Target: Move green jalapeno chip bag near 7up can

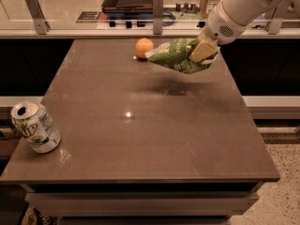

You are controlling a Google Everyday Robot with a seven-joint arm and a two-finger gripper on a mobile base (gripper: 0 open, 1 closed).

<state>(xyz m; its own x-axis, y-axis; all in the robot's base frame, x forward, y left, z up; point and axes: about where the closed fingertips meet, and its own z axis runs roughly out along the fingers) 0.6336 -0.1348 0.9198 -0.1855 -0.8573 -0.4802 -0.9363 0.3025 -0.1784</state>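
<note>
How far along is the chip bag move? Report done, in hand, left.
Done: the gripper is shut on the green jalapeno chip bag, lifted off the table. In hand: the bag hangs over the far side, beside the orange. Left: carry it to the 7up can at the near left edge and set it down.

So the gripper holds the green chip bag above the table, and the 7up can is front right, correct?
No: the camera view shows the 7up can at the front left. The gripper does hold the chip bag above the table.
</note>
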